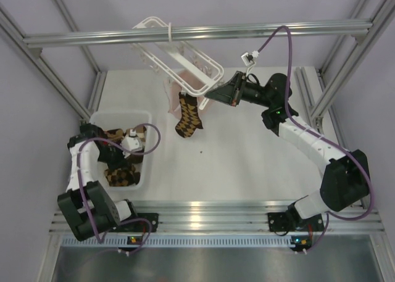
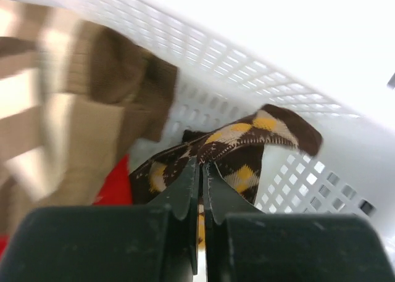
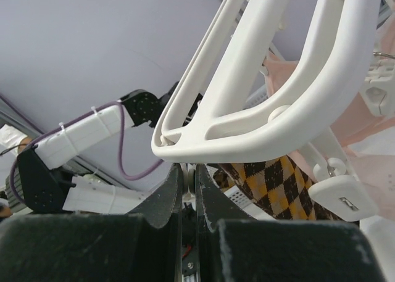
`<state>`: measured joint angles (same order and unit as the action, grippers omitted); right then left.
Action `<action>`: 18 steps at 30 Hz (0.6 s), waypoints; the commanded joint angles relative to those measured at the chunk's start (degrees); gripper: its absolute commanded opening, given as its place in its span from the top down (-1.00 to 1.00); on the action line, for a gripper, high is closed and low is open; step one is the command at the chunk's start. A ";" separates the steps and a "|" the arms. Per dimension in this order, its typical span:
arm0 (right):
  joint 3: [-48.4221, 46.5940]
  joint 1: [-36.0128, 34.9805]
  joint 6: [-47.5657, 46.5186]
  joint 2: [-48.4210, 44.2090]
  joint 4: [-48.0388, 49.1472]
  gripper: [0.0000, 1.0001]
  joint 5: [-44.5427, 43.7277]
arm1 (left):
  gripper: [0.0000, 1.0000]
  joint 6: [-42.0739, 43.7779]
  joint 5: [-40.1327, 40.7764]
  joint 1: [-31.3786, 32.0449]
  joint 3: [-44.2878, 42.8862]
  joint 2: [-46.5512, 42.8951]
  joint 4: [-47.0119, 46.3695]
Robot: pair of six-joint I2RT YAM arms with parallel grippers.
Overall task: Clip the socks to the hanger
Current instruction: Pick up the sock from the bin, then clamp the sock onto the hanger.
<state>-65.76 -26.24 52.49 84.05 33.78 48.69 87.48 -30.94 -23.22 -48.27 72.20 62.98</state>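
The white hanger (image 1: 179, 53) hangs tilted from the top crossbar. One argyle sock (image 1: 188, 116) dangles from a clip on its near rail; it also shows in the right wrist view (image 3: 278, 186) under the hanger frame (image 3: 278, 109). My right gripper (image 1: 217, 94) is at the hanger's right end, and in the right wrist view the right gripper (image 3: 190, 168) is shut on a thin white part of the hanger frame. My left gripper (image 1: 128, 143) is inside the basket. In the left wrist view the left gripper (image 2: 202, 166) is shut on a fold of a second argyle sock (image 2: 259, 137).
A white perforated basket (image 1: 120, 114) at the left holds more socks (image 1: 122, 174), a tan and brown striped one (image 2: 74, 109) and something red (image 2: 114, 183). Pale pink fabric (image 1: 178, 87) hangs from the hanger behind the clipped sock. Aluminium frame posts stand round the table.
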 commanded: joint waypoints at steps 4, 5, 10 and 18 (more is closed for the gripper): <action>-2.62 -0.30 -0.90 -0.03 1.99 1.00 -0.43 | 1.00 -12.47 -8.26 -0.42 -11.13 -6.72 7.77; -2.62 -0.30 -0.90 -0.03 1.99 1.00 -0.43 | 1.00 -14.34 -8.61 -0.42 -13.75 -6.64 7.51; -2.53 -0.30 -0.72 0.15 2.61 1.00 -0.43 | 1.00 -28.04 -7.65 -0.42 -19.13 -3.40 1.10; -2.45 -0.30 -0.72 0.06 3.22 1.00 -0.26 | 1.00 -38.33 -8.61 -0.42 -24.85 7.41 -1.54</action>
<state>-65.76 -26.24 52.51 84.05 34.22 48.73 56.25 -36.64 -23.24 -70.17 76.95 63.75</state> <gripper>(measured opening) 0.037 0.034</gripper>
